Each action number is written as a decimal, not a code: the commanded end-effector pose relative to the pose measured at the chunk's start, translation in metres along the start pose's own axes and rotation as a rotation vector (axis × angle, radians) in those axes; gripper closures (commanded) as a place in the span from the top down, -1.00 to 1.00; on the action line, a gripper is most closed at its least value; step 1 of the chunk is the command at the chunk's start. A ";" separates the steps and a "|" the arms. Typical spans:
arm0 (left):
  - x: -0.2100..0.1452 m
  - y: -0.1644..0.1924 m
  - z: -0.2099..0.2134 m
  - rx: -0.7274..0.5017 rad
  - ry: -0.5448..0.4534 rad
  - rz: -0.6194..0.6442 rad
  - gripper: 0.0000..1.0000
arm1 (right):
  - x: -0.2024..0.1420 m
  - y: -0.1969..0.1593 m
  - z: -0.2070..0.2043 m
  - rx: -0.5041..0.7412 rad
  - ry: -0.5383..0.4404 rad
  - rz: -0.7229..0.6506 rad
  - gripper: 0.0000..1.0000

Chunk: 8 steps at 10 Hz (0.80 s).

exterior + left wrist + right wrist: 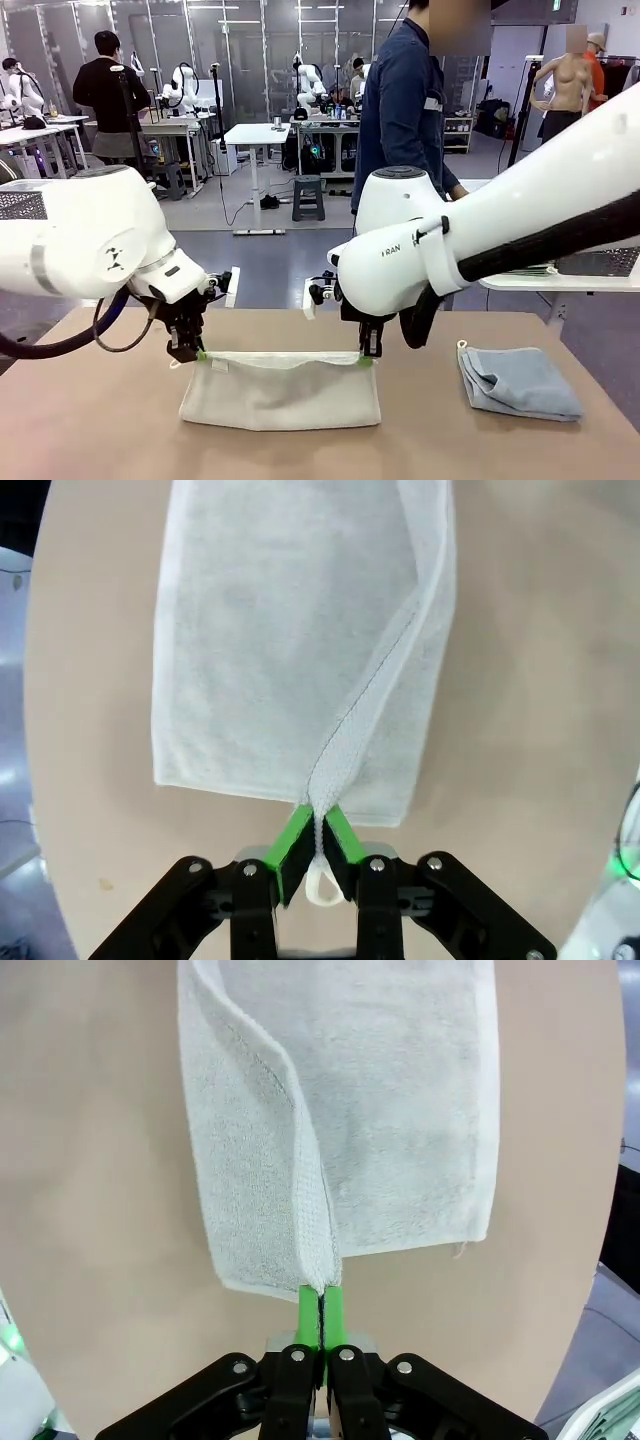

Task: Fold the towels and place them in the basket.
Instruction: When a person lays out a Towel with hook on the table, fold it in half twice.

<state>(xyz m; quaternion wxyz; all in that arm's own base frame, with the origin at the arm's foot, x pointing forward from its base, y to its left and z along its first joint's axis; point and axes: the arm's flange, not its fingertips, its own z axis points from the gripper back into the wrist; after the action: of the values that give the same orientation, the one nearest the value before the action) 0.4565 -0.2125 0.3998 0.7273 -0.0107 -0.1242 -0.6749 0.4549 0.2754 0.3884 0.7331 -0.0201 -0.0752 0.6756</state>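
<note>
The tan table [100, 430] carries a cream-white towel [280, 395] mid-table and a folded blue-grey towel [520, 380] to its right.

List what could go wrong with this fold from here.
1. The left gripper and right gripper pinch only the corners of the cream-white towel; a corner could slip out mid-fold.
2. The held edge looks slightly slack between them, so layers may land misaligned.
3. The right arm could brush the folded blue-grey towel nearby.

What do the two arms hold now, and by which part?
Both jaws pinch the cream-white towel, one at each end of its raised edge, the left near the cord loop.
</note>
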 end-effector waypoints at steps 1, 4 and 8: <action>0.012 0.029 -0.013 0.020 0.025 0.001 -0.93 | 0.008 -0.020 -0.011 -0.021 0.001 0.014 -1.00; 0.018 0.058 -0.034 0.027 0.048 0.034 -0.93 | 0.008 -0.046 -0.028 -0.018 -0.019 -0.017 -1.00; 0.013 0.084 -0.062 -0.004 0.107 0.118 -0.93 | 0.005 -0.076 -0.044 0.003 0.018 -0.084 -1.00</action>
<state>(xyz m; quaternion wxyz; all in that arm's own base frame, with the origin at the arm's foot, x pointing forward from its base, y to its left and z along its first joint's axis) 0.5411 -0.2253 0.3557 0.7634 0.0135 -0.0945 -0.6389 0.5287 0.2721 0.3570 0.7520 -0.0105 -0.0793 0.6543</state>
